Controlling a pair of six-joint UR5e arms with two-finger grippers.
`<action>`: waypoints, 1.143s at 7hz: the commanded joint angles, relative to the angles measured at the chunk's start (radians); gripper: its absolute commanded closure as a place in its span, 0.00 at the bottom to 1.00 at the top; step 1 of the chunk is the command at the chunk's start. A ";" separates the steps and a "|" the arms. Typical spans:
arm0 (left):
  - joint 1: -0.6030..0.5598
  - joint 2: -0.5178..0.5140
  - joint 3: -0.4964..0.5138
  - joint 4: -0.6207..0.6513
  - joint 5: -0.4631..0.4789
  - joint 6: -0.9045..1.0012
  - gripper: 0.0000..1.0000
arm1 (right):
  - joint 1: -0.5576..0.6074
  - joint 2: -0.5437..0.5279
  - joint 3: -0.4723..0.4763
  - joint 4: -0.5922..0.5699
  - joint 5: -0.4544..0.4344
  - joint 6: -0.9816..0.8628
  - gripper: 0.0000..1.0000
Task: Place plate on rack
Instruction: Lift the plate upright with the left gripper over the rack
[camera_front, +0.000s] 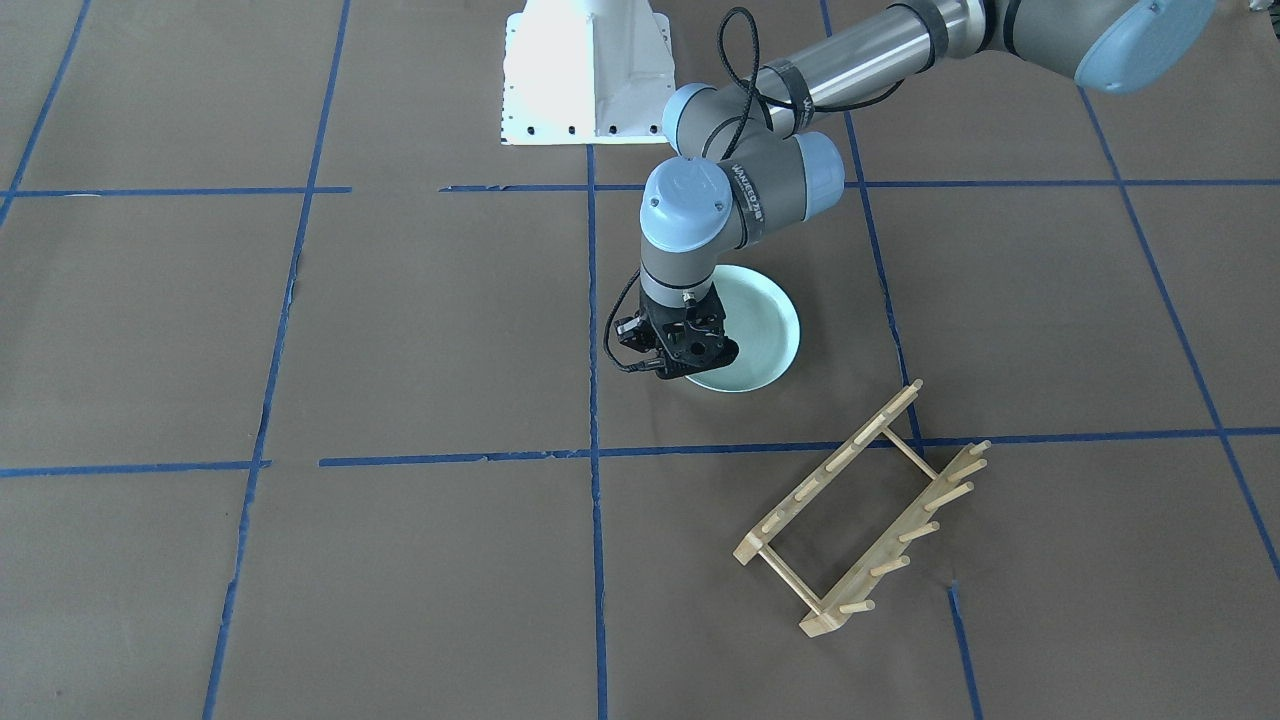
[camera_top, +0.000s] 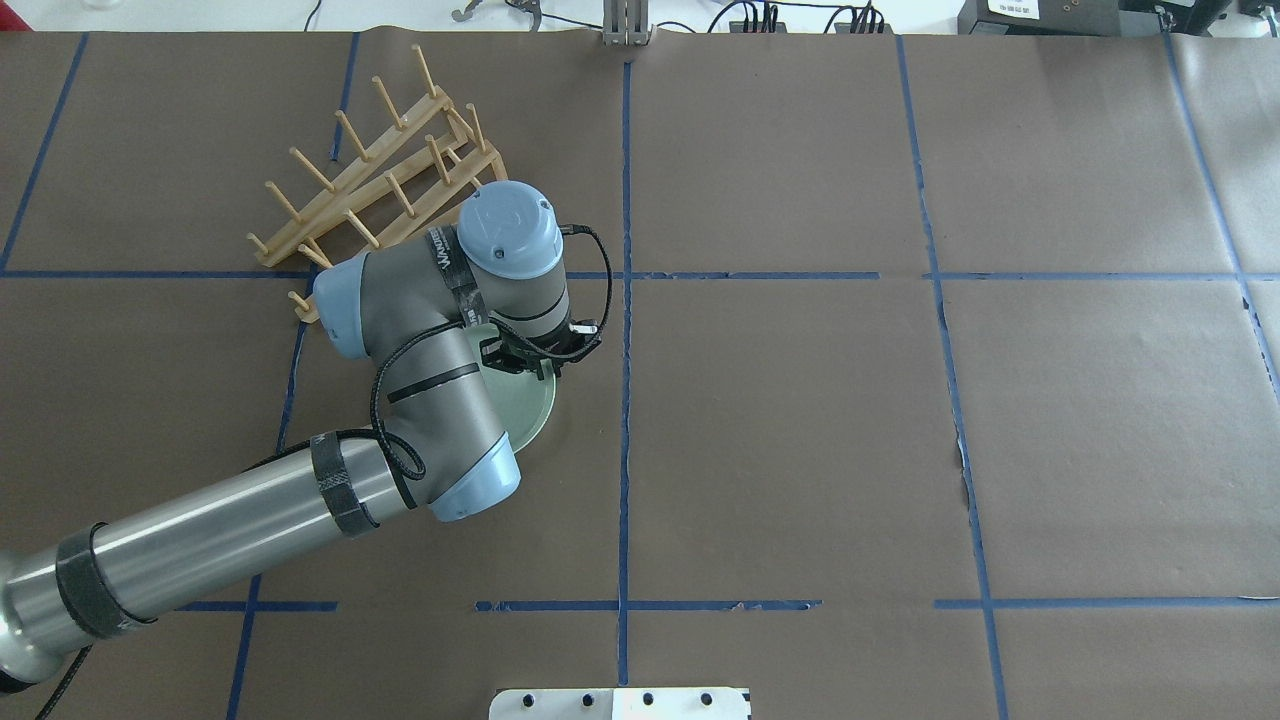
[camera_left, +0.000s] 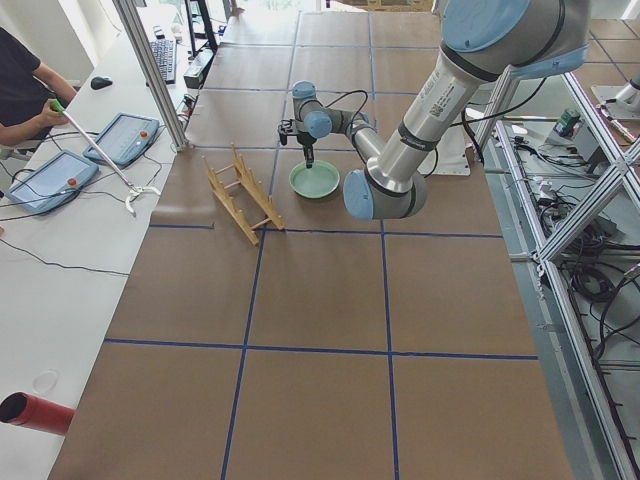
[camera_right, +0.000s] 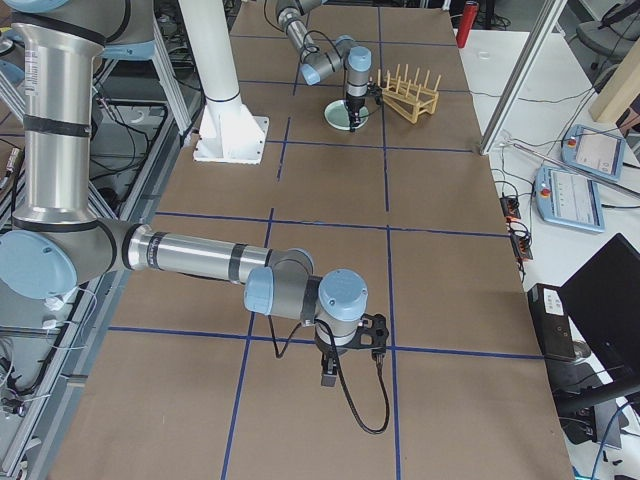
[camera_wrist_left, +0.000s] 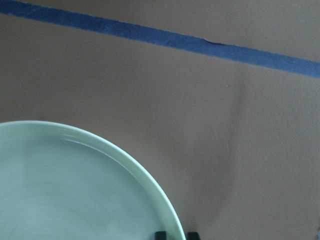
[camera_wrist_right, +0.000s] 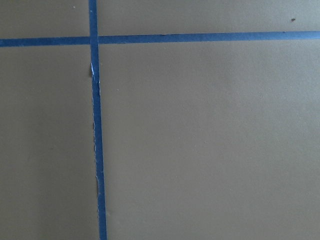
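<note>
The pale mint-green plate (camera_front: 762, 330) lies flat on the brown table cover, partly under my left arm in the overhead view (camera_top: 532, 412). My left gripper (camera_front: 690, 368) points down at the plate's rim. In the left wrist view the plate (camera_wrist_left: 75, 190) fills the lower left, and the two fingertips of the gripper (camera_wrist_left: 176, 235) stand close on either side of its rim. The wooden rack (camera_front: 860, 510) stands apart from the plate, towards the operators' side (camera_top: 370, 190). My right gripper (camera_right: 330, 375) shows only in the exterior right view, low over bare table; I cannot tell whether it is open or shut.
The white robot base (camera_front: 585, 75) stands at the table's robot side. Blue tape lines (camera_front: 594, 400) cross the brown cover. An operator with tablets (camera_left: 45, 180) sits beyond the table edge near the rack.
</note>
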 joint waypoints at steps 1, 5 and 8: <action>-0.053 -0.005 -0.035 0.003 -0.030 -0.061 1.00 | 0.000 0.000 0.000 0.000 0.000 0.000 0.00; -0.289 0.085 -0.389 -0.205 -0.127 -0.301 1.00 | 0.000 0.000 0.000 0.000 0.000 0.000 0.00; -0.423 0.200 -0.392 -0.710 -0.114 -0.546 1.00 | 0.000 0.000 -0.001 0.000 0.000 0.000 0.00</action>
